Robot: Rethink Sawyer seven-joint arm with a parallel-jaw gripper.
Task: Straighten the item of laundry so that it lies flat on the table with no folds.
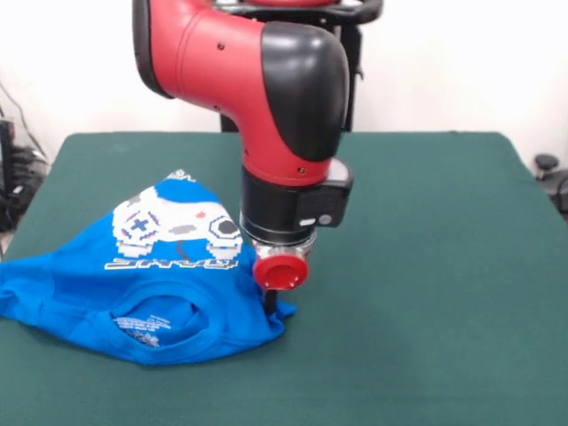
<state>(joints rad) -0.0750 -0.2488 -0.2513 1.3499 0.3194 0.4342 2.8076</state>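
Note:
The item of laundry (106, 284), a bright blue T-shirt, lies bunched on the left part of the green table (426, 266). Its white pixel graphic (177, 226) and a line of lettering face up, and the collar opening (151, 321) points toward the near edge. The left sleeve reaches the table's left edge, and folds run across the body. The red and black arm comes straight down at the shirt's right side. My gripper (269, 300) shows as a dark tip under a red disc, low on the shirt's near right corner. It is closed.
The arm's thick red and black wrist (288, 169) stands over the table's middle and hides part of the shirt's right edge. Cables (13, 169) hang beyond the left edge, and a dark object (546, 164) sits off the right edge.

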